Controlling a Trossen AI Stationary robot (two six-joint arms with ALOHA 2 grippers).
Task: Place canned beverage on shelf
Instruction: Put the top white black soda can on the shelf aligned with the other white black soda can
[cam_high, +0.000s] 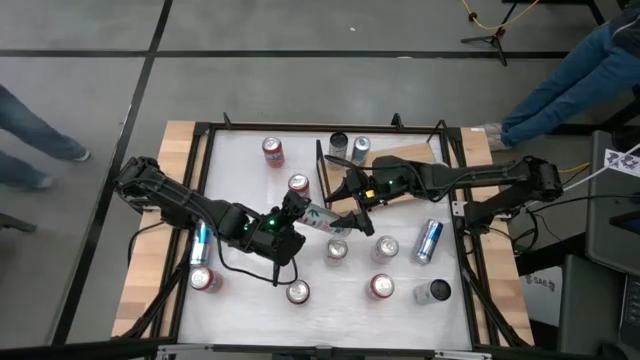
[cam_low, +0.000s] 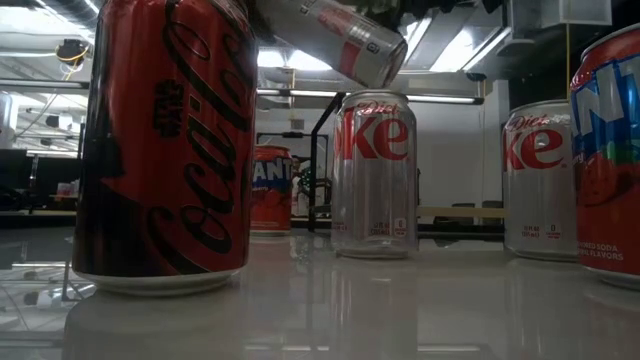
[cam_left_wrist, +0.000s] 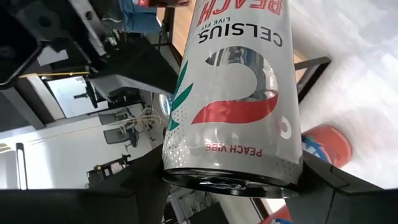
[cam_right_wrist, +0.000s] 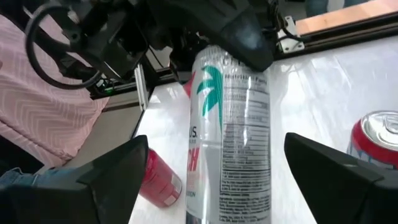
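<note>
The slim white Celsius can is held above the surface, lying near horizontal, its long axis running from the left hand toward the right hand. The left hand pinches the can's top end (rim visible between its fingers in the left wrist view). The right hand stands spread wide, one finger on either side of the can's other end, not touching it. The shelf lies just behind the right hand, two cans at its far edge.
</note>
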